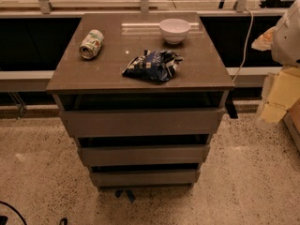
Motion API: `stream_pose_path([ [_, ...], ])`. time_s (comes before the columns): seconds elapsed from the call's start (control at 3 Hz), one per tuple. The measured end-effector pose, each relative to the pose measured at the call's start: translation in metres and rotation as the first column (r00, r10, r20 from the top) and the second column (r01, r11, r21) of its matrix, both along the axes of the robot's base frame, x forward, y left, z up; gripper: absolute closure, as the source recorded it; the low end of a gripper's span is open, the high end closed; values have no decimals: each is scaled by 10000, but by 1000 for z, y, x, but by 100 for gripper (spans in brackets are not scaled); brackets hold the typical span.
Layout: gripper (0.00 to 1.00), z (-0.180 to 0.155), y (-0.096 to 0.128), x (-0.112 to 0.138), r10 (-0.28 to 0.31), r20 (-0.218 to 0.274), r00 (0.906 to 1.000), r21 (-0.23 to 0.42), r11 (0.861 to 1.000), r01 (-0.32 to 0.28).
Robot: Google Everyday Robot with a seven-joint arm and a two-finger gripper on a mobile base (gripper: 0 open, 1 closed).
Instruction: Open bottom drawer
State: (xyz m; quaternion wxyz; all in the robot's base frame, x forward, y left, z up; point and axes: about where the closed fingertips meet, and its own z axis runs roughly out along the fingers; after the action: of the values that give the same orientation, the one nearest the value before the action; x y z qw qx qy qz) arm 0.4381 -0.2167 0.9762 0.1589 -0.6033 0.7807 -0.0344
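Dark cables (9, 212) are cut off at the lower left edge, on the speckled floor (243, 186). A small blue thing (125, 194) peeks from under the cabinet (70, 74), too hidden to name. Just above it sits the bottom drawer (145, 177), low in the middle of the frame with its flat front facing the camera. A dark gap lies above the front and nothing inside shows. The middle drawer (143, 154) and top drawer (140, 122) stack above it, each under a similar dark gap. The gripper (275, 100) is at the right edge at mid-height, pale yellow and partly cut off; it is open. It is well apart from the bottom drawer, to the right and higher in the frame. On the cabinet lie a bag (152, 64), a can (91, 44) on its side and, farther back, a bowl (174, 29).
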Motion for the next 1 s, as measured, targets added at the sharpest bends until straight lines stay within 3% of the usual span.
stream_pose_path([
  [0.67,0,-20,5,15,270,-234,9994,-105,9996,-272],
  [1.0,0,-100,30,8,1179,-703,9905,1246,9863,-1086],
])
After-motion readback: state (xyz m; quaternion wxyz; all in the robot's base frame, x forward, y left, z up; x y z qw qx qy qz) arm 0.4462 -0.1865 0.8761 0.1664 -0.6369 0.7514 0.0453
